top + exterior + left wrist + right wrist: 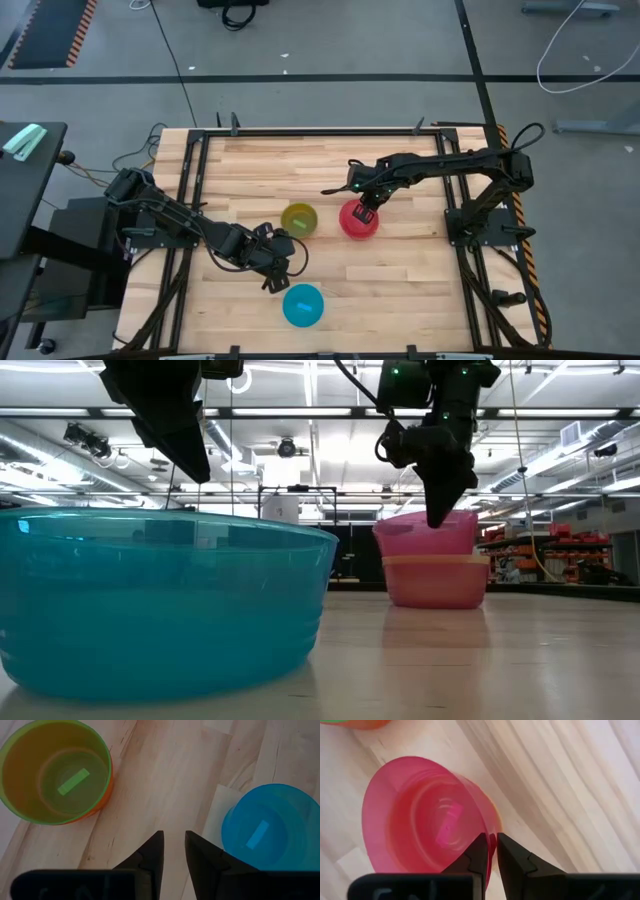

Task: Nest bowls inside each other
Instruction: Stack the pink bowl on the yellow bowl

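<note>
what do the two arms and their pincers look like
Both arms are dark, nearly black, built of jointed segments with black cables looping along them. The right arm shows a small green light near its wrist. Each ends in a two-finger pincer: the left pincer and the right pincer both have flat, dark, wedge-shaped fingers tapering to narrow tips, mounted on a black crossbar. No other markings are visible.

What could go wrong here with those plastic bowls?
The right gripper grips only the thin rim of the pink bowl, which sits in another bowl, so lifting might tilt it or drag the lower one along. The left gripper hovers close beside the blue bowl and could nudge it as it moves.
</note>
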